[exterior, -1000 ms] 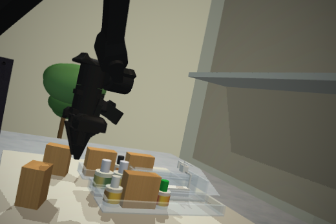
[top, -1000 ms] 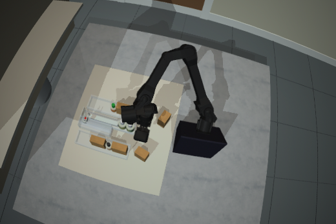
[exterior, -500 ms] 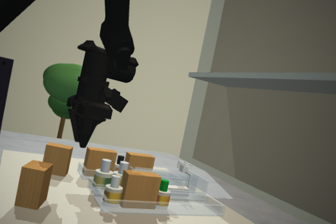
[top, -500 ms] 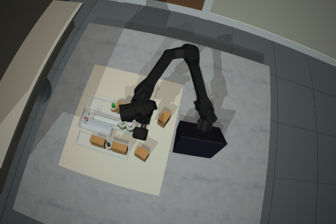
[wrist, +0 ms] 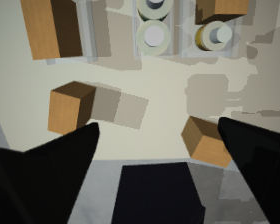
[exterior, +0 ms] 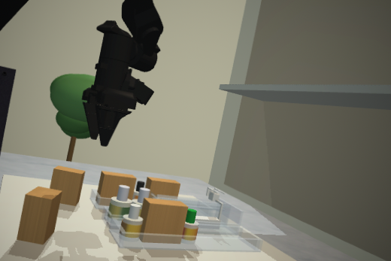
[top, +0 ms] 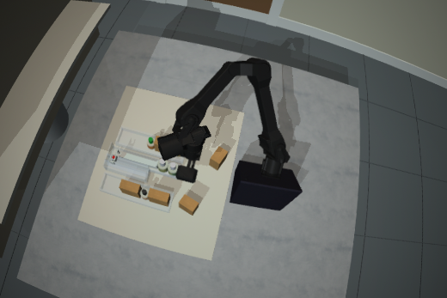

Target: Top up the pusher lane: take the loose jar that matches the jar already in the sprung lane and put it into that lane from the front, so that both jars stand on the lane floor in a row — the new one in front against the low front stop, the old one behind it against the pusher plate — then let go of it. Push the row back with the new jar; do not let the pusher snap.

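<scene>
Two matching pale-green jars with white caps stand in a row at the front end of the clear middle lane (top: 131, 164). The front jar (top: 173, 168) (exterior: 120, 203) (wrist: 154, 36) sits at the lane's front edge. The second jar (top: 162, 164) (exterior: 143, 195) (wrist: 154, 6) is right behind it. The pusher plate (top: 114, 159) with a red mark shows at the lane's far end. My gripper (top: 188, 173) (exterior: 101, 138) (wrist: 157, 125) is open and empty. It hangs well above the mat, in front of the lane and clear of the jars.
A yellow jar with a white cap (exterior: 131, 222) (wrist: 216, 35) and a green-capped jar (top: 150, 141) (exterior: 190, 225) stand in one side lane beside a wooden box (exterior: 162, 220). Loose wooden boxes (wrist: 66, 108) (wrist: 207, 143) lie on the mat below me. The dark robot base (top: 264, 186) is behind.
</scene>
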